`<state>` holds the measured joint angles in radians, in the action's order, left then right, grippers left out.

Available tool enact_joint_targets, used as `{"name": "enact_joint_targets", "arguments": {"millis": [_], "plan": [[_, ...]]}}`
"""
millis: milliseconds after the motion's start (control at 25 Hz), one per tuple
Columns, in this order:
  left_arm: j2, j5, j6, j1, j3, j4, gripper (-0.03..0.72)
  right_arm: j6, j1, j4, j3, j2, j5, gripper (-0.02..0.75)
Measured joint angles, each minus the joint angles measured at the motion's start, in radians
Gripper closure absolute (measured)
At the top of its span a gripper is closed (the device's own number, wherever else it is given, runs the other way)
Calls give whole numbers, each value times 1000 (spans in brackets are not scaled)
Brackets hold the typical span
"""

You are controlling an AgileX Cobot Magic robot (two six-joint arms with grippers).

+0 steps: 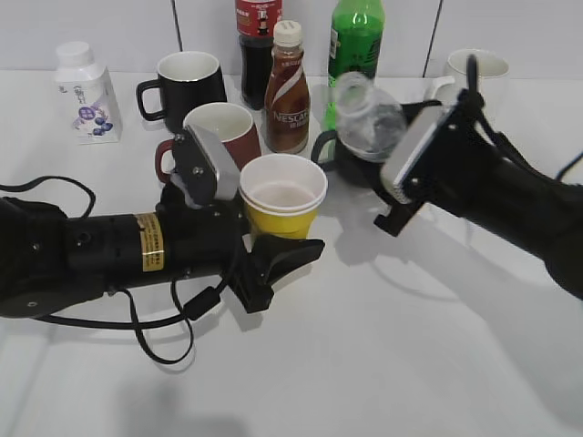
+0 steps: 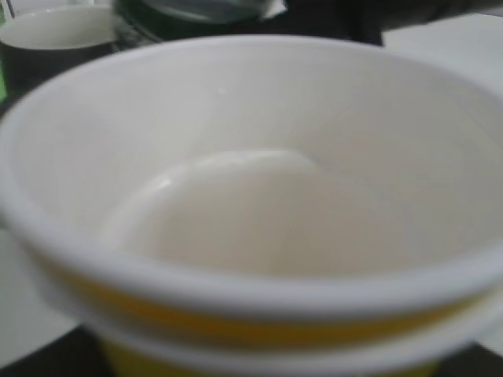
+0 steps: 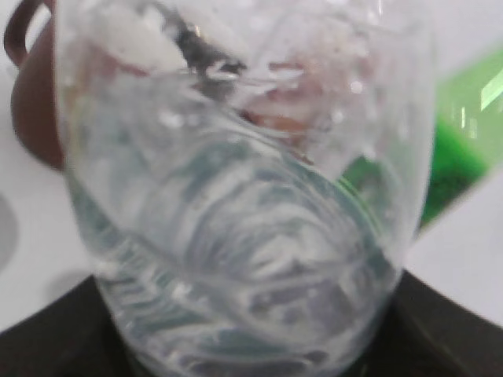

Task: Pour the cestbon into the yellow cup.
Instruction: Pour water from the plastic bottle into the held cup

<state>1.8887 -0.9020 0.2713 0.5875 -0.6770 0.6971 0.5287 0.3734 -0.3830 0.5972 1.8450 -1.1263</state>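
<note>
My left gripper [image 1: 278,248] is shut on the yellow cup [image 1: 282,197] and holds it upright at the table's middle; the cup's white inside fills the left wrist view [image 2: 259,212]. My right gripper [image 1: 378,159] is shut on the cestbon [image 1: 367,118], a clear plastic bottle, and holds it off the table to the right of the cup, its top leaning towards the cup. The bottle fills the right wrist view [image 3: 244,204]. Bottle and cup are apart. The jaws themselves show in the bottom corners of both wrist views.
Behind the cup stand a brown-red mug [image 1: 219,132], a black mug [image 1: 187,86], a brown Nescafe bottle [image 1: 287,91], a dark cola bottle [image 1: 257,41], a green soda bottle [image 1: 356,36] and a white mug [image 1: 474,68]. A white jar [image 1: 85,91] stands at the far left.
</note>
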Motion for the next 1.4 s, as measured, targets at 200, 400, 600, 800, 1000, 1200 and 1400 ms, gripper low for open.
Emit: {"name": "enact_joint_targets", "arguments": {"millis": [200, 400, 600, 800, 1000, 1200, 1400], "plan": [[0, 12, 0, 0, 0, 2, 249, 96, 35, 29, 63, 0, 52, 271], [0, 14, 0, 0, 0, 3, 249, 117, 37, 39, 68, 0, 61, 271], [0, 15, 0, 0, 0, 3, 249, 183, 37, 52, 68, -18, 61, 271], [0, 16, 5, 0, 0, 9, 249, 270, 37, 72, 68, -58, 60, 271], [0, 9, 9, 0, 0, 11, 249, 343, 37, 77, 68, -61, 60, 271], [0, -7, 11, 0, 0, 23, 249, 393, 37, 79, 68, -61, 60, 271], [0, -7, 27, 0, 0, 67, 249, 442, 37, 80, 68, -61, 60, 271]]}}
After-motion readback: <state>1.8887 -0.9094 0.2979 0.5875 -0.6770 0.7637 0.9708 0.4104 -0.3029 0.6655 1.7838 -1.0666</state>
